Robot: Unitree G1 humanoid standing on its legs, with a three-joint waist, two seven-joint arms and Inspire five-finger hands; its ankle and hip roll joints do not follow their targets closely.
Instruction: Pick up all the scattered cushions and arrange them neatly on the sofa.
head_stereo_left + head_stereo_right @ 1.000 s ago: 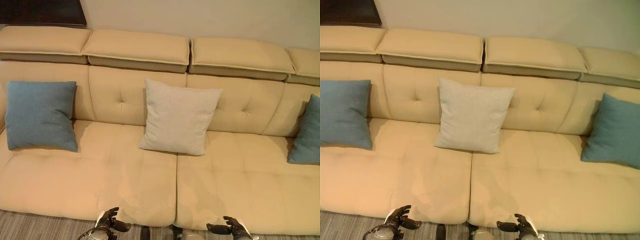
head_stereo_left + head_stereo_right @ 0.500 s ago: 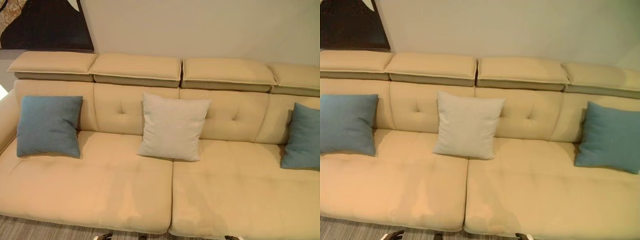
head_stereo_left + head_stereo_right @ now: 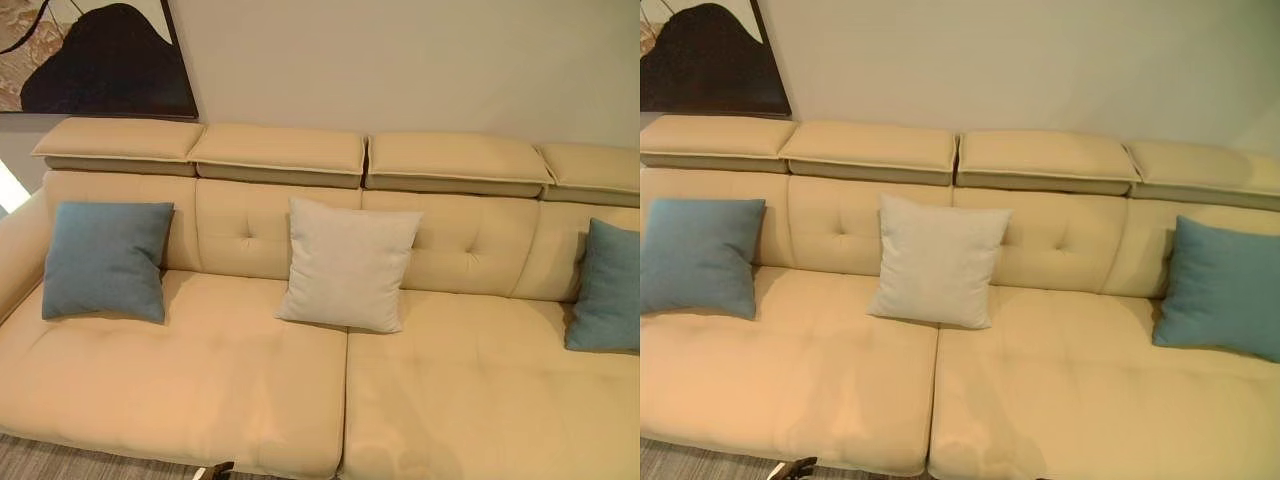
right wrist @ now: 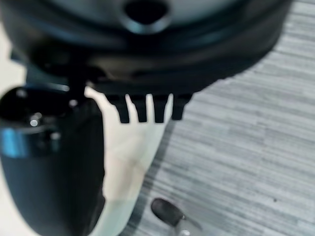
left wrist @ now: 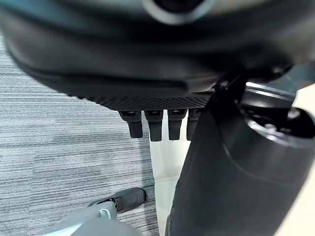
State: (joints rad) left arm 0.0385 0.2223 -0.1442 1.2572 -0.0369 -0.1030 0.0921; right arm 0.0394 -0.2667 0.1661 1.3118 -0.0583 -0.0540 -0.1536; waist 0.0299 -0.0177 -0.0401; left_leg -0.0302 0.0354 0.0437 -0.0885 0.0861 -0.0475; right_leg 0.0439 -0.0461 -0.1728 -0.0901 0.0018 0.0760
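Note:
A long beige sofa (image 3: 200, 380) holds three cushions, all upright against its backrest. A blue cushion (image 3: 105, 260) leans at the left end, a cream cushion (image 3: 348, 265) in the middle, and a second blue cushion (image 3: 1222, 290) at the right end. My left hand (image 5: 147, 73) hangs low over the grey carpet in front of the sofa, fingers (image 5: 155, 125) relaxed and holding nothing. My right hand (image 4: 147, 64) hangs the same way, its fingers (image 4: 142, 110) loose and empty.
A dark framed picture (image 3: 100, 60) hangs on the wall above the sofa's left end. Grey striped carpet (image 3: 60, 460) runs along the sofa's front edge. Four padded headrests (image 3: 280, 150) top the backrest.
The camera has tilted upward, so the whole scene sits lower and more wall and picture show. Both hands have almost slipped below the bottom edge of the eye views. The cushions have not moved.

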